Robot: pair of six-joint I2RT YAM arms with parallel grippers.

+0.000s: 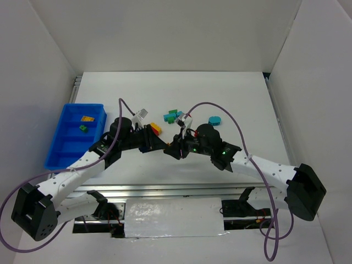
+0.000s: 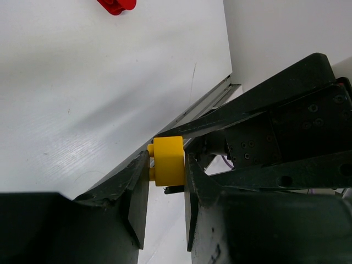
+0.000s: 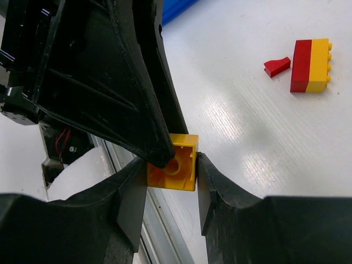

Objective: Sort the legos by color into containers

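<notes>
Yellow brick (image 2: 168,161) mid-handover, by my judgement. Left wrist: my left gripper (image 2: 166,165) is clamped on it at the fingertips, with a red brick (image 2: 116,5) lying well ahead on the table. Right wrist: my right gripper (image 3: 171,165) pinches the same brick across its other faces. The left's finger overlaps its top corner, and a red-yellow brick (image 3: 312,66) sits ahead to the right. Top: both grippers meet tip to tip, the brick hidden between them. The tray (image 1: 58,151) lies beyond my left gripper, likely why the brick passes that way.
</notes>
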